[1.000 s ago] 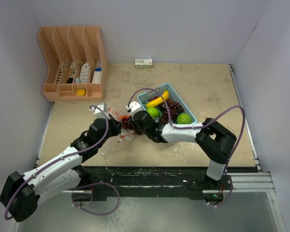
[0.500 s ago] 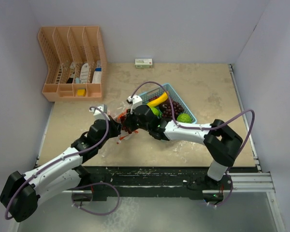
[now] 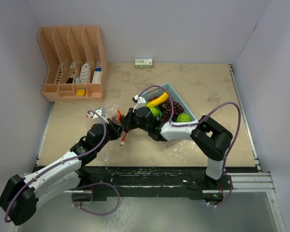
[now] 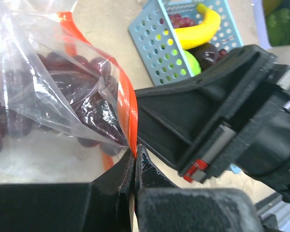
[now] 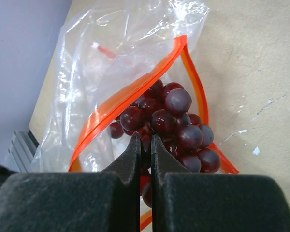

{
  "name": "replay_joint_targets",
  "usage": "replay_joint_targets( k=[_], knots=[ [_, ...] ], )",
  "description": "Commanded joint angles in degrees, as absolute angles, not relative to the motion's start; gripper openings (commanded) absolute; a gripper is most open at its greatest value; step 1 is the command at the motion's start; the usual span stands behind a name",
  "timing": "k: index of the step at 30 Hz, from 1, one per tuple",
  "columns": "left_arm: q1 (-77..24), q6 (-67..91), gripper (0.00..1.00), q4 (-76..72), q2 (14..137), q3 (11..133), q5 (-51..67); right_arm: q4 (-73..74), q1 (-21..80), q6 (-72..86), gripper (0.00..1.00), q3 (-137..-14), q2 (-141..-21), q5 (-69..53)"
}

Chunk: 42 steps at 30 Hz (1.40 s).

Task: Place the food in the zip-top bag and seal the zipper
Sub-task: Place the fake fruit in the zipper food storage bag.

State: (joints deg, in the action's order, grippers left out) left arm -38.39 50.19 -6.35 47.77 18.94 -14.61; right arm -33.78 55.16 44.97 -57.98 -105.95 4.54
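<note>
a: where's the bag (image 5: pixel 111 63)?
b: lying on the bench (image 3: pixel 208 82) between the two arms, just left of the blue basket (image 3: pixel 180 96) in the overhead view
a: anything in it?
b: a bunch of dark red grapes (image 5: pixel 176 101), sitting just inside the orange zipper strip (image 4: pixel 130 111)
a: left claw (image 4: pixel 135 157)?
b: clenched on that strip, pinching the bag's edge right at its tips
a: and the right claw (image 5: pixel 144 147)?
b: clenched too, fingers nearly touching, tips at the bag's mouth right over the grapes (whether any plastic or stem is caught between them, i cannot tell)
a: the rest of the food?
b: in the basket: a yellow banana (image 3: pixel 157 100) across the top, bumpy green fruits (image 3: pixel 184 118) and a second grape bunch (image 3: pixel 173 109) beside it
a: is the zipper shut?
b: no, the two orange edges stand apart around the grapes
a: anything else on the bench?
b: a peach organiser (image 3: pixel 72 58) at the far left corner, well apart from the bag
</note>
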Motion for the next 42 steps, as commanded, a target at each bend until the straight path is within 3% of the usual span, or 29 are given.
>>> replay_joint_targets(
  k=[1, 9, 10, 13, 15, 17, 21, 28, 42],
  knots=[
    [-38.7, 53.2, 0.0, -10.0, 45.1, 21.7, -6.8, -34.5, 55.1, 44.6, 0.0, -61.6, -102.6, 8.2],
    [-38.7, 57.4, 0.0, -10.7, 38.7, 19.9, -4.1, -21.7, 55.2, 36.0, 0.0, -62.5, -92.2, 12.2],
    [-38.7, 57.4, 0.0, -10.8, 38.0, 19.9, -4.7, -20.0, 55.2, 35.1, 0.06, -62.0, -90.3, 12.0],
    [-38.7, 57.2, 0.0, -9.3, 37.1, 21.2, -6.2, -17.0, 55.2, 33.2, 0.42, -60.1, -84.7, 9.6],
    [-38.7, 56.7, 0.0, -7.9, 37.2, 22.7, -7.3, -14.2, 55.1, 31.4, 0.55, -58.9, -81.0, 10.3],
    [-38.7, 56.6, 0.0, -7.7, 37.4, 23.7, -8.3, -11.8, 55.2, 30.8, 0.66, -58.2, -78.1, 11.8],
    [-38.8, 57.0, 0.0, -8.5, 38.0, 25.2, -9.3, -9.9, 55.1, 31.3, 0.78, -52.4, -71.7, 14.4],
    [-38.7, 56.6, 0.0, -7.2, 40.1, 26.6, -9.5, -2.9, 55.1, 32.7, 0.77, -45.9, -68.3, 18.2],
    [-38.7, 54.8, 0.0, -5.2, 41.5, 23.3, -7.1, -14.3, 55.2, 18.8, 0.8, -44.5, -79.7, 4.3]
  ],
)
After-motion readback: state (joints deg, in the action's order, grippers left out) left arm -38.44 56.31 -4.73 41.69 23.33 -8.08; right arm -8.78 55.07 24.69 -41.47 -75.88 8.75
